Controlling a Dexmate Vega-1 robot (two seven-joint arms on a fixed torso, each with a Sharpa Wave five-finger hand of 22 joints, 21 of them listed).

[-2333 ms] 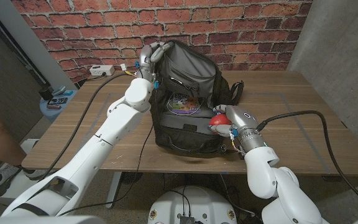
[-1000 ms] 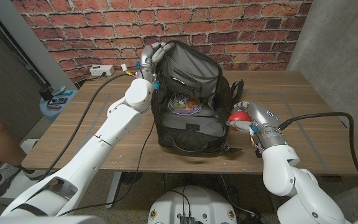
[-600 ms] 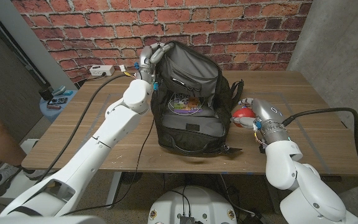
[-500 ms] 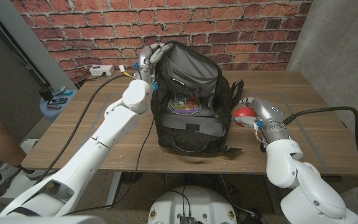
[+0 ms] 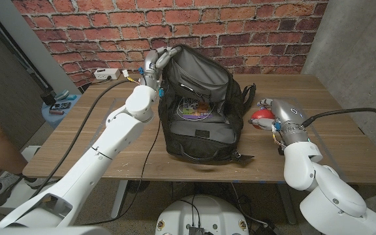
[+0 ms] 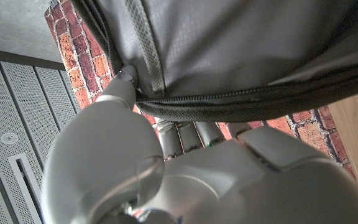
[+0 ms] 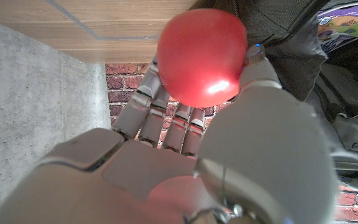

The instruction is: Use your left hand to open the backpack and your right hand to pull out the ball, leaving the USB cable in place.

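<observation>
My left hand [image 5: 154, 62] grips the open backpack [image 5: 201, 104] at its far left rim. My right hand [image 5: 276, 116] holds the red ball [image 5: 262, 117] just right of the backpack, above the table [image 5: 77, 130].

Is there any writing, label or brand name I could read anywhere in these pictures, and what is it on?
None can be read.
Colourful printed item inside the backpack: print too small and blurred.
Same item's purple corner in the right wrist view: marks too blurred.

One backpack [image 5: 201, 108], one ball [image 5: 262, 121], two hands.
</observation>
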